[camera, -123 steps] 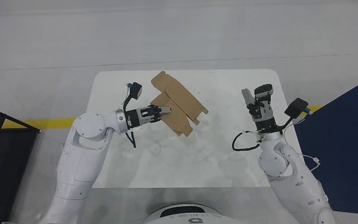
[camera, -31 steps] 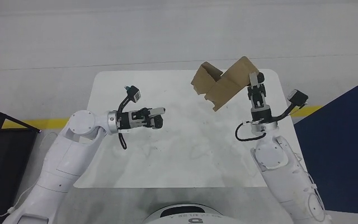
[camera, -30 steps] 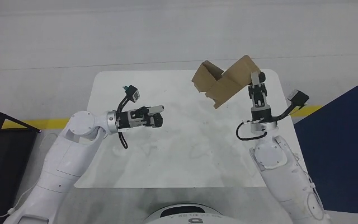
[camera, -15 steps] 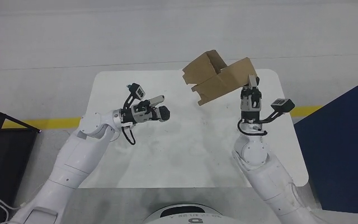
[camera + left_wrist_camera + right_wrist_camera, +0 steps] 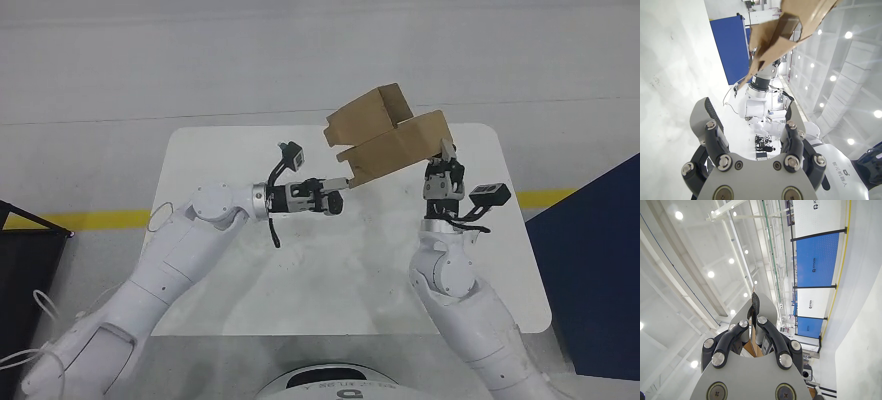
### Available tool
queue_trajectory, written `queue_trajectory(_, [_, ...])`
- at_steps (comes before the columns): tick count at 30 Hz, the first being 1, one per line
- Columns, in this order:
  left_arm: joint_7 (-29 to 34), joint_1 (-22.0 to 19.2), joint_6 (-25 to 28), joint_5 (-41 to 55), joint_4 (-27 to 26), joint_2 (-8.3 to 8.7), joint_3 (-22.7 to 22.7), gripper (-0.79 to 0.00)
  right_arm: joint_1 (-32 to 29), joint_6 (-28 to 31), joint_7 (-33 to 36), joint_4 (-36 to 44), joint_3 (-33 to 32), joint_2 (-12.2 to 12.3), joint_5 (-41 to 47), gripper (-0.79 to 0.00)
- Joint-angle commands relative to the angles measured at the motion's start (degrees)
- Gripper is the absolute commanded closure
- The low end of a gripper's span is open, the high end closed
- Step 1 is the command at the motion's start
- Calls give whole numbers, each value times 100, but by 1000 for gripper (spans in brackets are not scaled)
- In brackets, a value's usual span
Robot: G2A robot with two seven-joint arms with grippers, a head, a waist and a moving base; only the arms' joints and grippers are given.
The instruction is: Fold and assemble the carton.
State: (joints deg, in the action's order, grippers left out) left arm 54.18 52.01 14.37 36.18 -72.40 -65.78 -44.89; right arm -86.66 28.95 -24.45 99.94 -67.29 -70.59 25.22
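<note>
Carton (image 5: 385, 135): brown cardboard, raised clear of the table (image 5: 250, 300).

- Hold: one edge panel was pinched between the jaws of the right gripper (image 5: 441, 165), which were closed tight on the board. The rest of the body stood out beyond those jaws, unsupported.
- Left gripper (image 5: 747, 106): jaws were spread wide and held nothing. The lowest loose flap of the carton hung just ahead of the fingertips, not between them. Whether it touched them could not be told.
- Condition: the walls were partly opened into a skewed sleeve. The flaps hung loose and crooked, and no end was closed.
- Progress (judged): early. Lifting and first opening looked done. Squaring the walls, folding the flaps in and closing the ends appeared to remain. The free jaws seemed placed to take the near flap.
</note>
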Motion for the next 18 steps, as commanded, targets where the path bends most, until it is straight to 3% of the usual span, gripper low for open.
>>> queue_trajectory(1, [-72,-95,93,-26,95,-67,74,-711,-25,-59,95,48,-23,-17,172,0])
queue_trajectory(6, [-141,-272,288,-85,216,-194,178,-637,-76,-146,243,125,-77,-58,277,0])
queue_trajectory(8, [-121,-319,365,-108,248,-234,203,-570,-89,-169,271,138,-100,-75,272,0])
queue_trajectory(9, [-116,-331,392,-110,269,-251,210,-514,-96,-182,274,139,-114,-84,264,0])
queue_trajectory(10, [-111,-343,419,-119,285,-266,214,-397,-101,-195,276,141,-127,-92,238,0])
queue_trajectory(13, [-129,-353,493,-174,333,-296,199,-172,-117,-240,257,133,-164,-118,171,0])
queue_trajectory(14, [-138,-350,516,-198,346,-302,185,-28,-120,-253,254,130,-175,-126,153,0])
queue_trajectory(18, [-143,-328,575,-304,349,-308,105,0,-134,-283,227,104,-223,-158,-62,0])
